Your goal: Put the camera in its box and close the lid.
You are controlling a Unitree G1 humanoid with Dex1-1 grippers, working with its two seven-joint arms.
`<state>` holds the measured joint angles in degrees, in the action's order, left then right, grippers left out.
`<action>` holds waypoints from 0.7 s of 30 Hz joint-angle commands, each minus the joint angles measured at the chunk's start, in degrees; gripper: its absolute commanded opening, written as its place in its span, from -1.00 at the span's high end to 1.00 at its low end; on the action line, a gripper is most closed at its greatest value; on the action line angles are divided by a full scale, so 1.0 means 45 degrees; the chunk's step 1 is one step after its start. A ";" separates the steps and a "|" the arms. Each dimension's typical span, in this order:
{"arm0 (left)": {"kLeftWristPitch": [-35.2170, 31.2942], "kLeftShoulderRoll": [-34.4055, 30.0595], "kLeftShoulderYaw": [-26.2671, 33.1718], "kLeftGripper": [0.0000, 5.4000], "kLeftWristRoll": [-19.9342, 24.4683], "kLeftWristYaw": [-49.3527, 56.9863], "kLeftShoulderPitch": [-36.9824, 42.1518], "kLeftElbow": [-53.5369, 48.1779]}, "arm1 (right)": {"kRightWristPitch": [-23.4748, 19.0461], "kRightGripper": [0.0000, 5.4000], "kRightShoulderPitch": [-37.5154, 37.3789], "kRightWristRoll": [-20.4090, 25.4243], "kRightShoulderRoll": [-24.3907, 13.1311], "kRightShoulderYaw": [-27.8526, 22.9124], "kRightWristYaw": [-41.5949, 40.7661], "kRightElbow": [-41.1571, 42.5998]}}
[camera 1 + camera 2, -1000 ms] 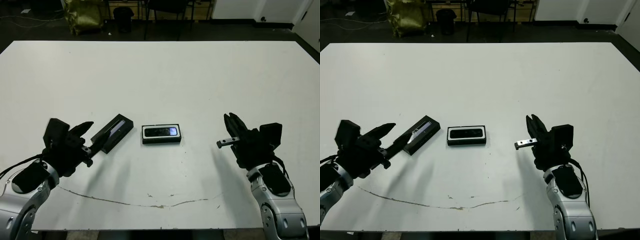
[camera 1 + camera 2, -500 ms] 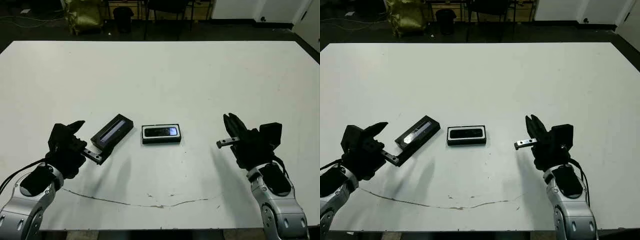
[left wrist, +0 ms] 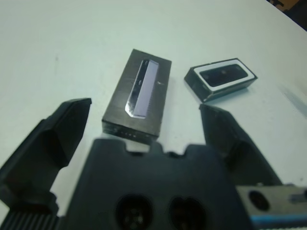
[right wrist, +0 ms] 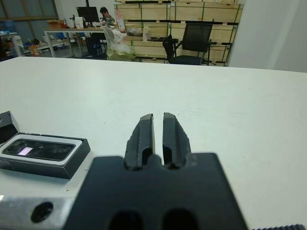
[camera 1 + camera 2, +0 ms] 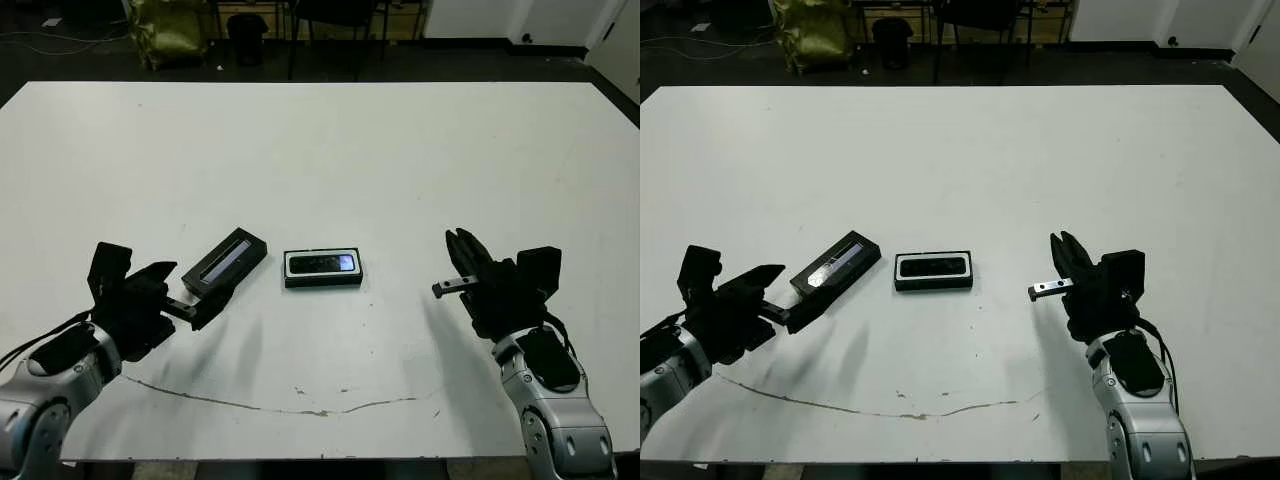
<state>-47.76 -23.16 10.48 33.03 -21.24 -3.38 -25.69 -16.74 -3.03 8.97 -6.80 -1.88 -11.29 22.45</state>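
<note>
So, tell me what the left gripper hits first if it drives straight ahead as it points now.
Most likely the lid: the open left gripper points at its near end, with the gap looking small, though depth is unclear.

Glossy camera [image 5: 322,263] face; matt black lid [image 3: 138,94], shiny stripe; smooth white table [image 5: 400,160], cracked near edge.

Background only: table and room clutter.
White table [image 5: 330,150] has a thin dark crack line [image 5: 300,405] near its front edge; beyond it a black chair [image 4: 194,45], stacked crates [image 4: 177,9], yellow-green bag [image 5: 165,35].
</note>
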 commanded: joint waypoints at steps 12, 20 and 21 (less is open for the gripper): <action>0.2955 -0.0527 -0.1545 -1.00 -0.3596 0.0761 -0.0296 0.0281 | 0.0041 1.00 -0.0250 0.0054 -0.0083 0.0043 -0.0134 -0.0344; 0.3661 -0.0271 -0.1702 -1.00 -0.4144 0.0474 -0.0460 0.0609 | 0.0581 1.00 -0.0329 0.0084 -0.0069 0.0085 -0.0326 -0.0666; 0.3519 -0.0227 -0.1642 -1.00 -0.4000 0.0394 -0.0450 0.0628 | 0.0604 1.00 -0.0331 0.0094 -0.0062 0.0086 -0.0327 -0.0690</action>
<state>-30.49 -24.47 2.81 14.29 -18.85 -4.67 -24.04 -14.22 -3.72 9.23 -6.76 -1.46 -12.67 20.31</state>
